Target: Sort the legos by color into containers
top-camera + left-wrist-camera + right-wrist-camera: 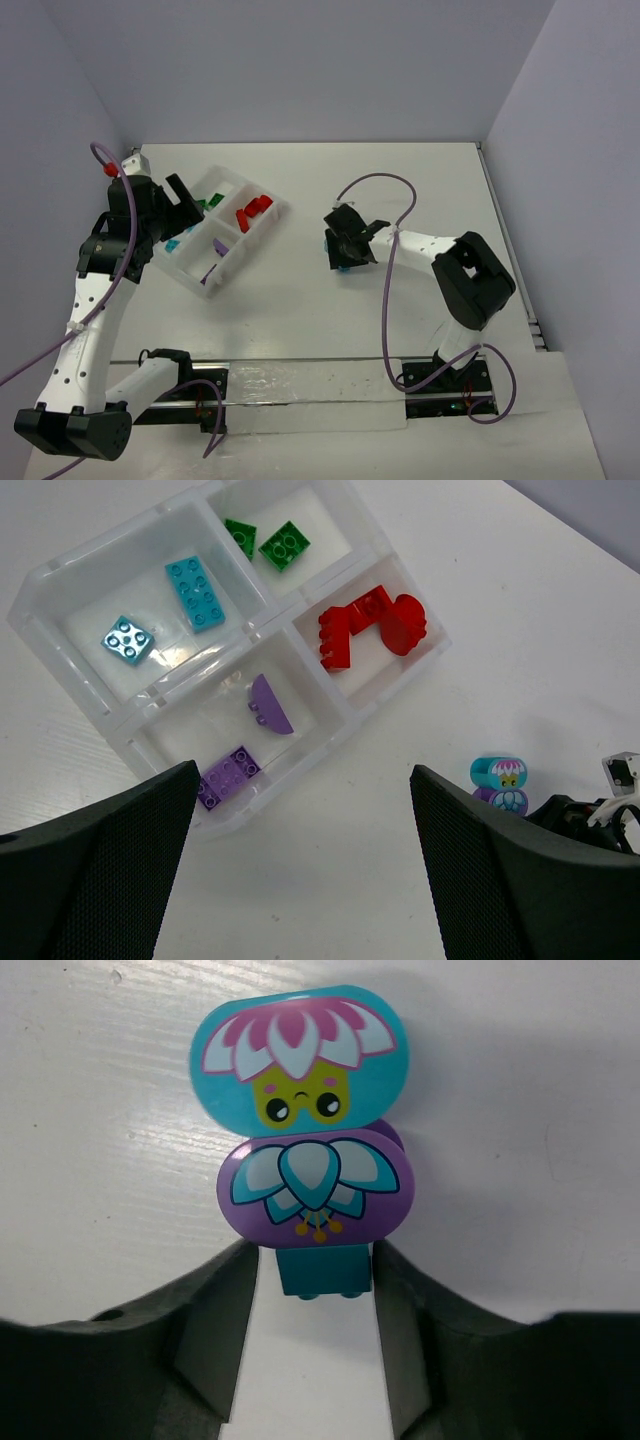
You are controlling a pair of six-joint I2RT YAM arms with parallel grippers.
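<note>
Right gripper flanking flower lego base; left gripper wide open

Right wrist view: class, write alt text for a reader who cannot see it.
A small flower-faced toy figure, teal head over purple body on a teal brick, sits on a white table. Two dark jaws flank the teal brick, nearly touching it.

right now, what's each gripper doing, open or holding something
left gripper: open, fingers wide apart, holding nothing.
right gripper: fingers on either side of the flower-face lego, at its teal base; whether it is gripped cannot be told.
</note>
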